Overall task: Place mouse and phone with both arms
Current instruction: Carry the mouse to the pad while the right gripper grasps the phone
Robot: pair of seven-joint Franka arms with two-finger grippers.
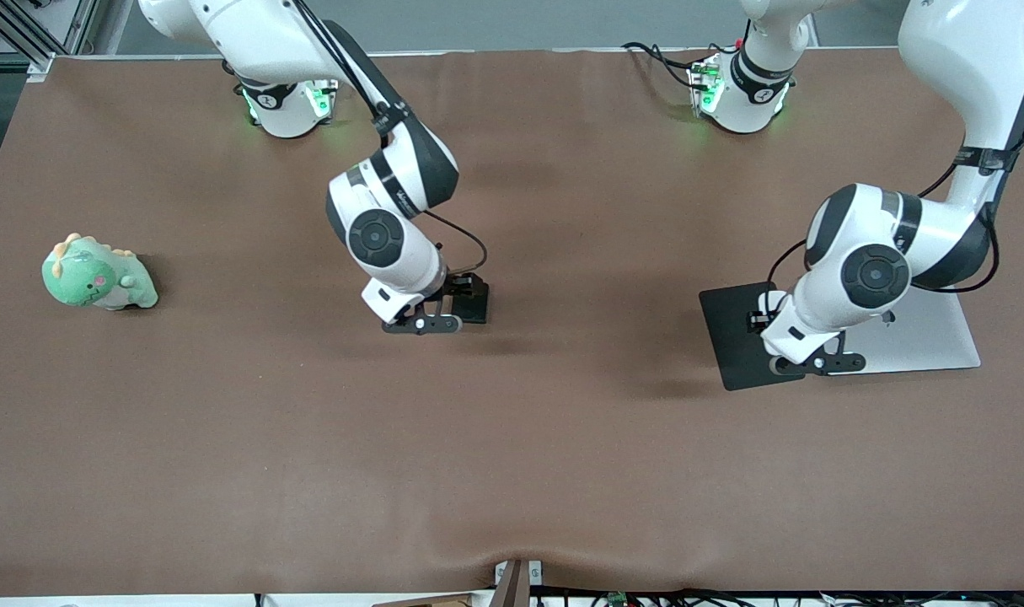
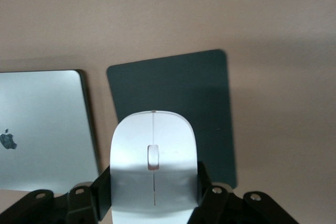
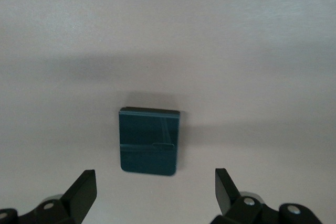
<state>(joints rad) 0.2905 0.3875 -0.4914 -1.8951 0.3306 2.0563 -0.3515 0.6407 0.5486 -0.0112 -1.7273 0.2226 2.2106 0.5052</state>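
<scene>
Now: mouse held over the mat, phone lying loose on the desk.

Your left claw is clamped on the white mouse, up over the black mat beside the silver laptop. The phone lies flat on the brown desk under your right claw, whose fingers stand wide apart around nothing. Release the mouse from this height and it may bounce or slide toward the mat's edge; the flat, glossy phone could slip from a shallow pinch. From the front, both arms hide their claws, the mouse only partly.
</scene>
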